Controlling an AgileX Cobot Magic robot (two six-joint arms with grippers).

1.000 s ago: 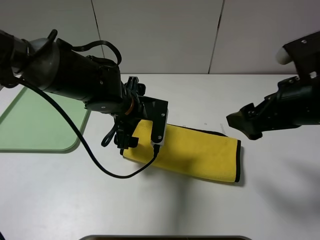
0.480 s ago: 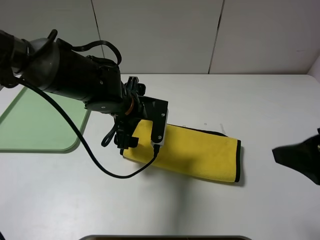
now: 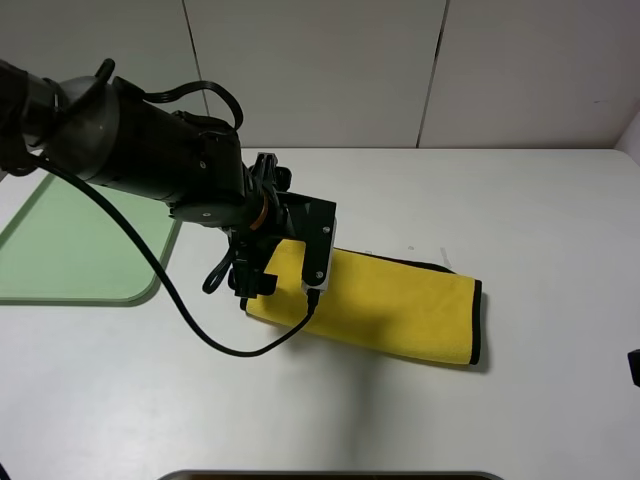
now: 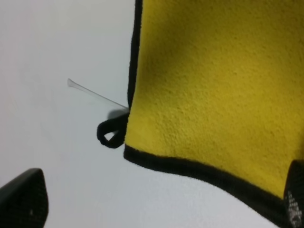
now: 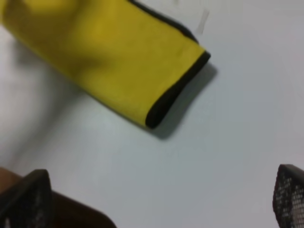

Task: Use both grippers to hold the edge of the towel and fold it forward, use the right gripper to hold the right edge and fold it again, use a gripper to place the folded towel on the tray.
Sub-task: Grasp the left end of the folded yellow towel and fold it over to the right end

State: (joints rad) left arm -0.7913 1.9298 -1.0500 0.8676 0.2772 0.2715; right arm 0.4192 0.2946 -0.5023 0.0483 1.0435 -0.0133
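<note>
The yellow towel (image 3: 400,308) lies folded into a long strip on the white table, with its black edge (image 3: 478,325) at the right end. My left gripper (image 3: 254,280) hovers open over the towel's left end. In the left wrist view the towel (image 4: 213,95), its trim (image 4: 190,167) and the corner loop (image 4: 111,135) sit between the open fingers of the gripper (image 4: 159,209), untouched. My right gripper (image 5: 156,199) is open and empty above bare table, near the towel's right end (image 5: 175,92). The pale-green tray (image 3: 70,250) lies at far left.
Only a black sliver of the right arm (image 3: 634,367) shows at the exterior view's right edge. The left arm's cable (image 3: 190,320) loops over the table in front of the tray. A dark edge (image 3: 330,475) runs along the table's front.
The right arm has drawn back to the right and down, leaving the exterior view almost entirely. The left arm and the towel have not moved.
</note>
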